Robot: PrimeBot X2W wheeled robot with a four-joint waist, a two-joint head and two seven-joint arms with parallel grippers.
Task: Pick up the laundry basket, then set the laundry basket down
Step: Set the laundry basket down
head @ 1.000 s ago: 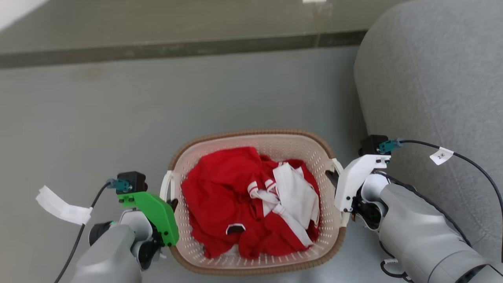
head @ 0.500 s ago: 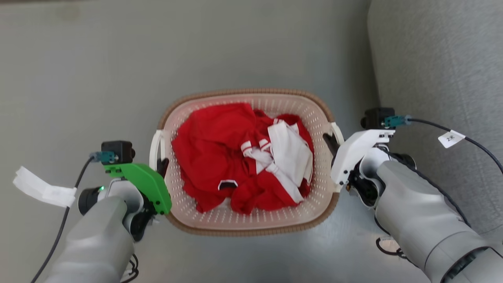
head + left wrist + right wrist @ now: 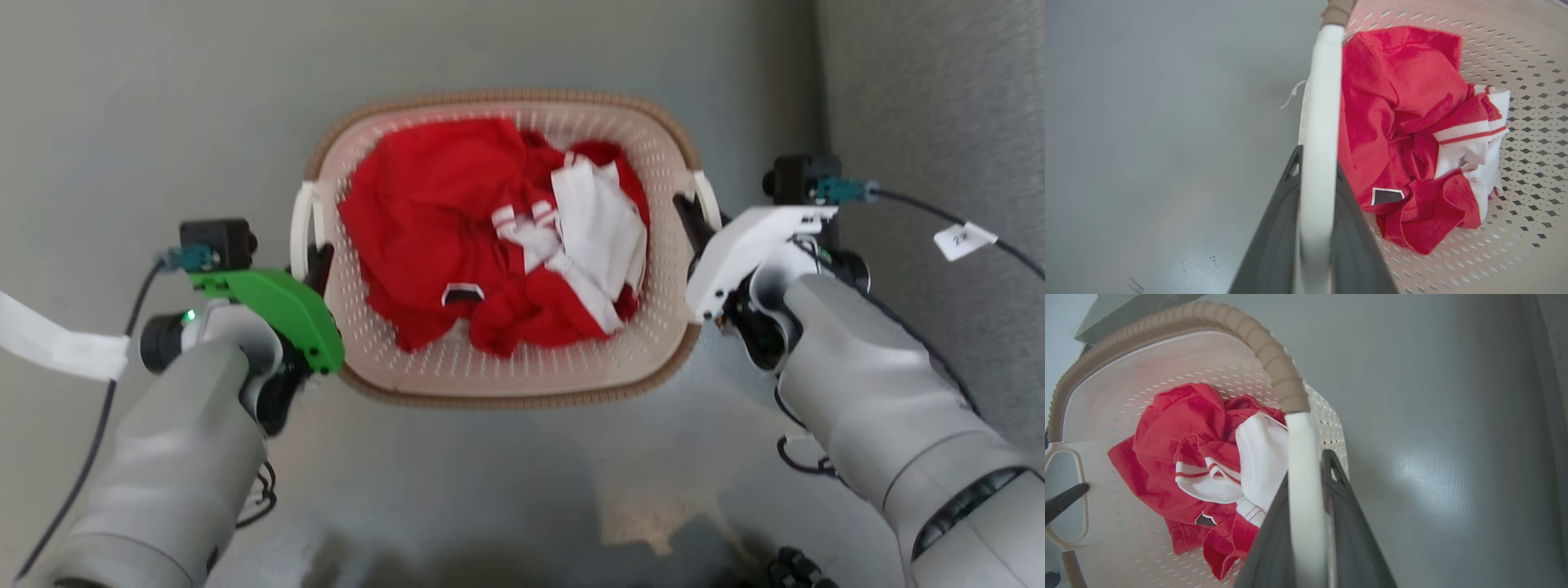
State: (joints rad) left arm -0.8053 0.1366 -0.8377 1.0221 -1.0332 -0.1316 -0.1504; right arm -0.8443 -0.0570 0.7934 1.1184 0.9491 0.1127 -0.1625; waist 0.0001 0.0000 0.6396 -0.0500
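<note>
— Grey floor [image 3: 163, 82] all round, then. What is nearest the robot?
— Two pale forearms in the head view, the left forearm [image 3: 171, 457] at 7 o'clock and the right forearm [image 3: 882, 408] at 4 o'clock. Next out come the grippers. The left gripper [image 3: 320, 265] sits at the basket's 9 o'clock and the right gripper [image 3: 690, 219] at its 3 o'clock.
— Are they holding anything?
— Yes. In the left wrist view, two dark fingers [image 3: 1278, 237] pinch the left handle [image 3: 1318, 122], one on each side and touching it. The right wrist view shows the same grip, with that arm's fingers [image 3: 1347, 531] drawn narrow around the right handle [image 3: 1302, 477].
— And the basket [image 3: 506, 390]?
— It hangs between the two grippers, central in the head view and reaching toward 12 o'clock, level, with the brown rim up. Whether its base touches the floor, I cannot tell.
— What is in it?
— A crumpled red shirt [image 3: 424, 188] fills most of it. A white cloth [image 3: 600, 220] with red stripes lies on the shirt toward 3 o'clock.
— What is farther off?
— More floor lies past the rim at 12 o'clock. Grey upholstery [image 3: 939, 82] runs from 1 to 3 o'clock, apart from the basket and beyond the right arm.
</note>
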